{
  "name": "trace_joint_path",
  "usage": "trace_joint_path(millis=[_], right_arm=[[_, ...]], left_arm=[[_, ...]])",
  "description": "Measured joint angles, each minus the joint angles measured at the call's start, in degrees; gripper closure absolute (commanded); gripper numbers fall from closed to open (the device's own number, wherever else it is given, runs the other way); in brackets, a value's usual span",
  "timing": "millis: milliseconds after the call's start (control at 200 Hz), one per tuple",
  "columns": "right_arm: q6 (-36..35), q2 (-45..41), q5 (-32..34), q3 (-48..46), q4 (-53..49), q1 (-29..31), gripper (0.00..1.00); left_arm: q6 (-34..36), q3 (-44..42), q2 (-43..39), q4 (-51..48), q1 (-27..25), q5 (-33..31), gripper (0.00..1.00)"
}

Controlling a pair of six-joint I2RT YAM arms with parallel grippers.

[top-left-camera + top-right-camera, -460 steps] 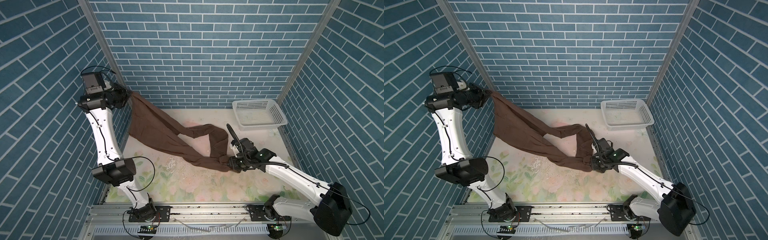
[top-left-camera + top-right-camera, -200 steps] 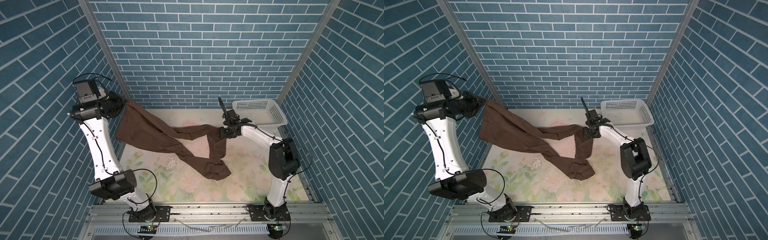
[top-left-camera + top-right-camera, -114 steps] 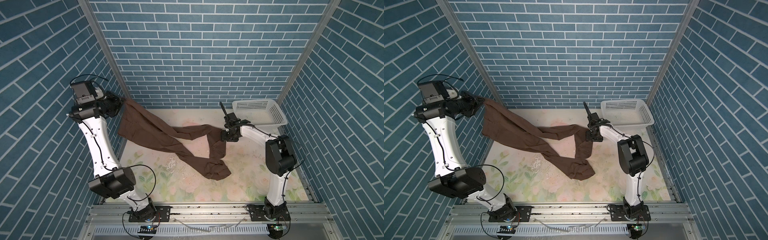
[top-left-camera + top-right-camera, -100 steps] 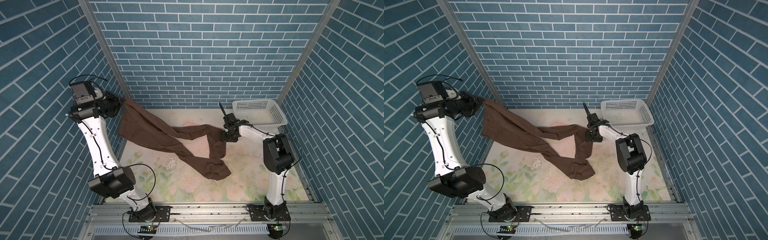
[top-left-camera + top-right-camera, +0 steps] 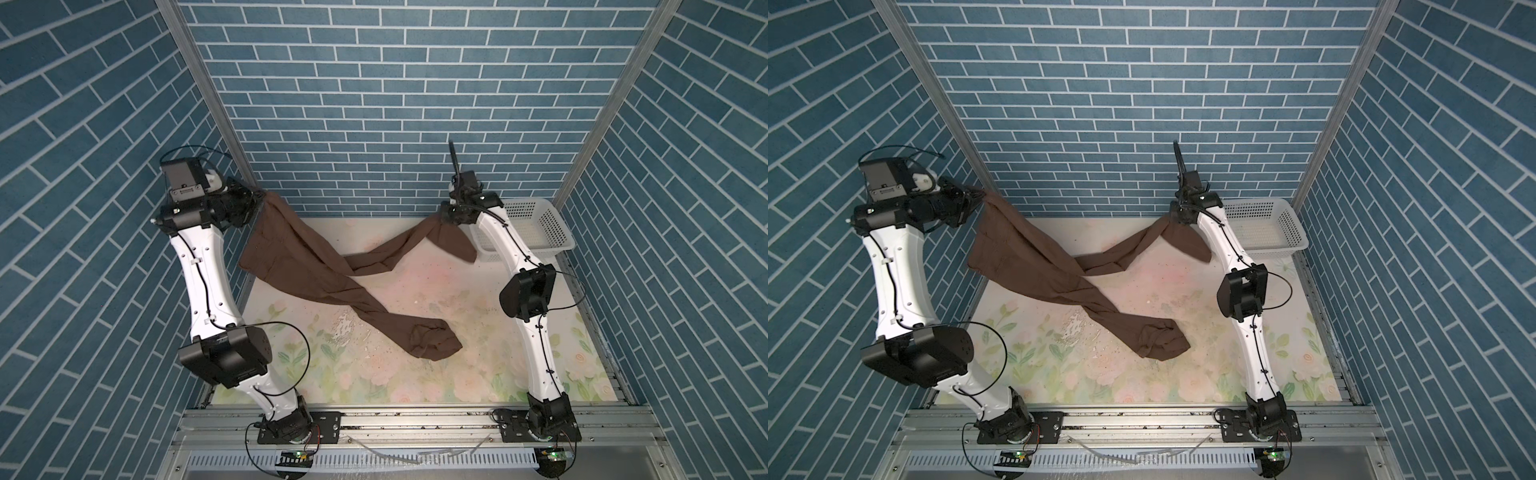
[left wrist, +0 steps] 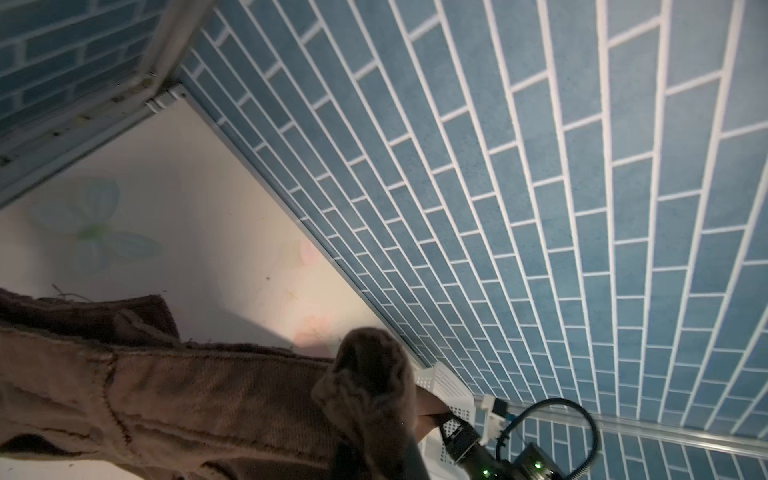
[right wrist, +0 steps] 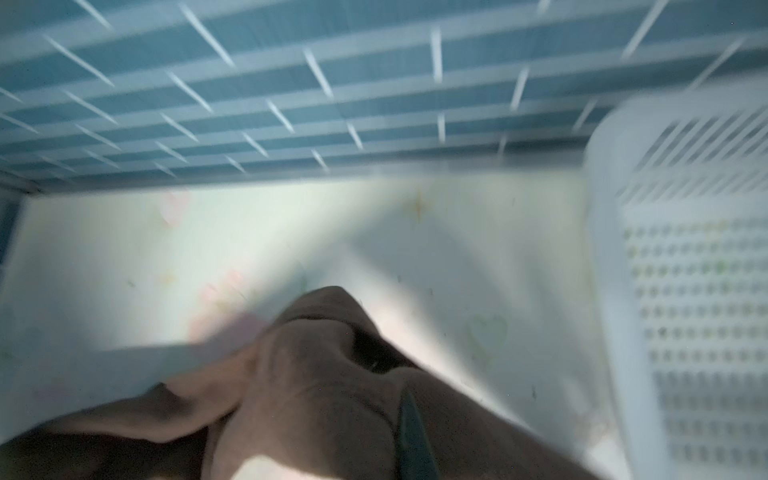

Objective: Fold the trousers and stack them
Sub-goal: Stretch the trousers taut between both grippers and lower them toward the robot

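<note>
You see a white basket (image 5: 559, 226) with lots of little holes in both top views. It sits flat in the far right corner of the table (image 5: 415, 374), close to the back wall. The table has a pale cover with pink flowers and green leaves. Small dark specks and a rough white patch (image 5: 345, 332) mark it. Blue brick walls (image 5: 395, 104) stand on three sides. A grey metal rail (image 5: 415, 424) runs along the front.

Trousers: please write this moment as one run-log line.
left gripper: shut on trousers, wide end, raised | right gripper: shut on one leg, raised beside basket | other leg: crumpled on table | fold: not started
</note>
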Motion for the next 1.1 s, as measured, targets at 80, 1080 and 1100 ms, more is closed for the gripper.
trace_joint_path(millis=[80, 1080, 1100], right_arm=[[0.61, -6.36, 0.37, -0.02, 1.46, -2.54, 1.0], [10.73, -72.57, 2.6, -81.81, 12.87, -32.7, 1.0], [10.73, -73.0, 2.29, -82.12, 12.87, -32.72, 1.0]], left_arm=[[-1.62, 8.94, 4.7, 0.52, -2.99, 0.35, 0.94], [-5.46, -15.1, 5.99, 14.6, 6.78, 7.43, 1.0], [-5.38, -15.67, 5.79, 14.84, 6.75, 7.34, 1.0]])
